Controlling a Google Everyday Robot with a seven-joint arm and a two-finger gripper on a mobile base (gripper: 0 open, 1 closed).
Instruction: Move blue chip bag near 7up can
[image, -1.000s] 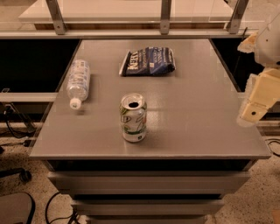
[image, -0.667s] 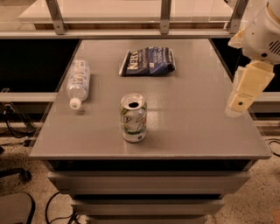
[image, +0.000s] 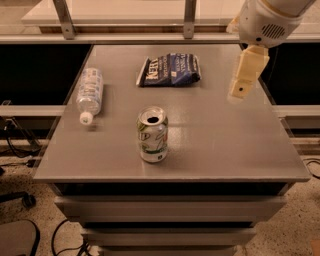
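The crinkled dark navy foil chip bag with white lettering lies flat at the far centre of the grey rectangular table top. The short white-silver aluminium 7up can with green markings stands upright nearer the front edge, well apart from the bag, its top opened. A clear plastic water bottle with a white cap lies on its side near the left edge. The cream-coloured gripper hangs above the table's right side, to the right of the bag and touching nothing. It is open.
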